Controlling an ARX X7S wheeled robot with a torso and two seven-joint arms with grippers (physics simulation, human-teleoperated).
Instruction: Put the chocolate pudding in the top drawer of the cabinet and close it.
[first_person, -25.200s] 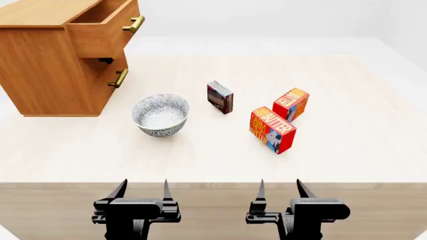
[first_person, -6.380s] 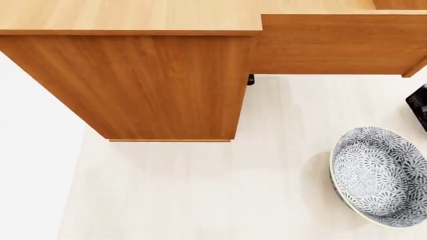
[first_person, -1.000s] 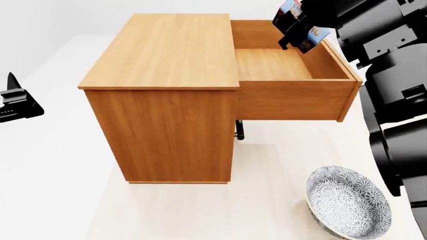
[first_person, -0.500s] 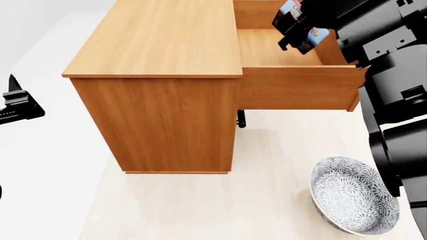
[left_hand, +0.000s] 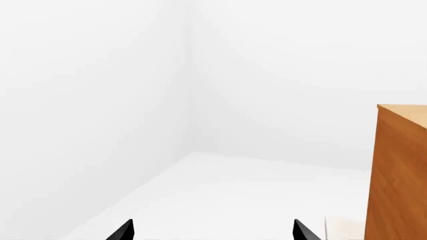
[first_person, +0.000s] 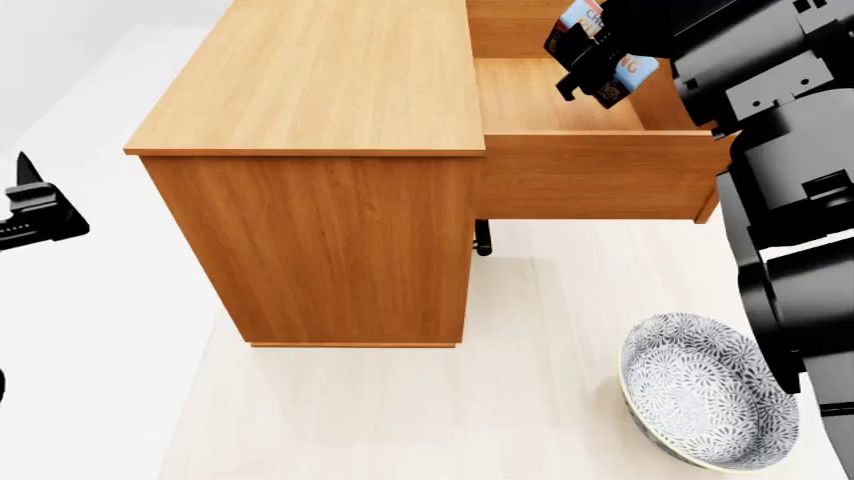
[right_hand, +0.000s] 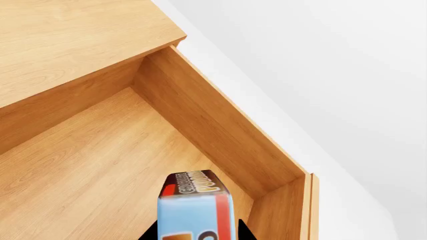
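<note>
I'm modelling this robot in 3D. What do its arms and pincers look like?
Both are matte black. The right arm is built of chunky, blocky segments with rounded joints. The left pincer ends in two thin, pointed, blade-like tips. No cables or markings show.

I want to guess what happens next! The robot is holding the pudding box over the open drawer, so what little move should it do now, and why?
Probably lower it a little, then let go. The right end effector holds the chocolate pudding above the bare floor of the open top drawer, inside its walls, so it would land inside.
</note>
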